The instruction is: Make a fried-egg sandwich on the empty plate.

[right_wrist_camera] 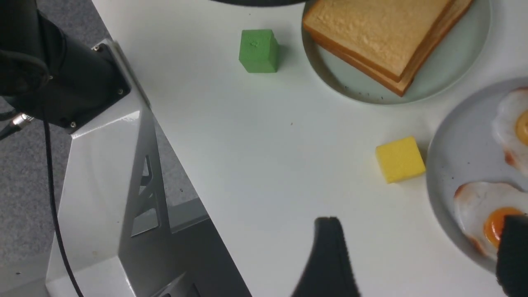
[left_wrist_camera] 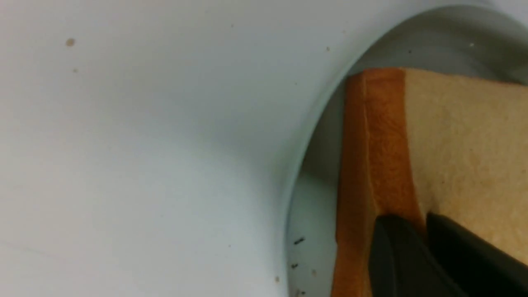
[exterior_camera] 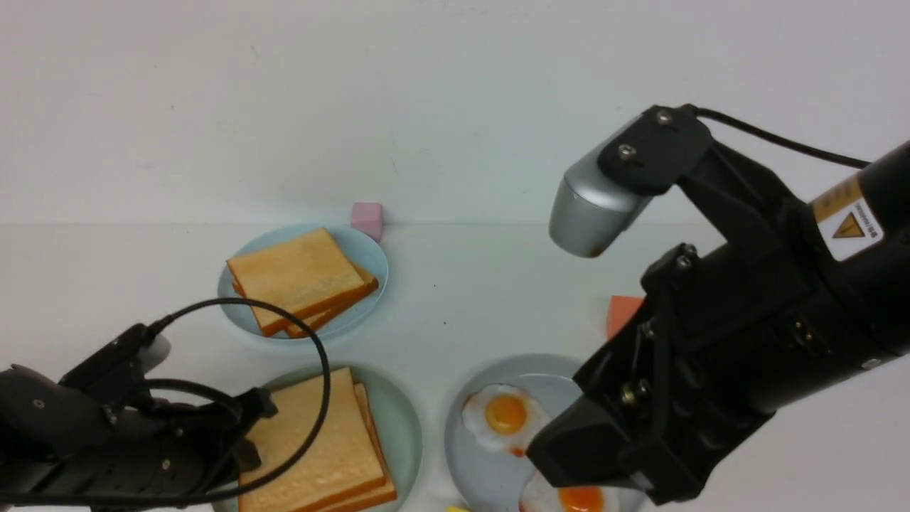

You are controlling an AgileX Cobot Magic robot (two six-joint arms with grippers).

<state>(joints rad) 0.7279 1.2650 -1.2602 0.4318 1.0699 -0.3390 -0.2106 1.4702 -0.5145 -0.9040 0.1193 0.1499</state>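
The pale mint-green plate [exterior_camera: 409,427] at front left carries two stacked golden toast slices [exterior_camera: 320,441]; no egg shows between them. My left gripper [exterior_camera: 245,444] is shut on the top slice's crust edge; in the left wrist view the fingers [left_wrist_camera: 396,247] pinch the crust [left_wrist_camera: 383,144] over the plate rim [left_wrist_camera: 313,123]. My right gripper [exterior_camera: 583,462] is open and empty, high over the grey plate [exterior_camera: 561,370], which holds two fried eggs [exterior_camera: 505,416]. In the right wrist view one finger [right_wrist_camera: 513,247] overlaps the nearer egg [right_wrist_camera: 486,210].
A smaller light-blue plate [exterior_camera: 370,263] at the back holds two more toast slices [exterior_camera: 298,277]. A pink cube [exterior_camera: 367,217] and an orange block [exterior_camera: 622,313] lie behind. A yellow cube [right_wrist_camera: 400,159] and a green cube [right_wrist_camera: 258,50] lie near the table's front edge.
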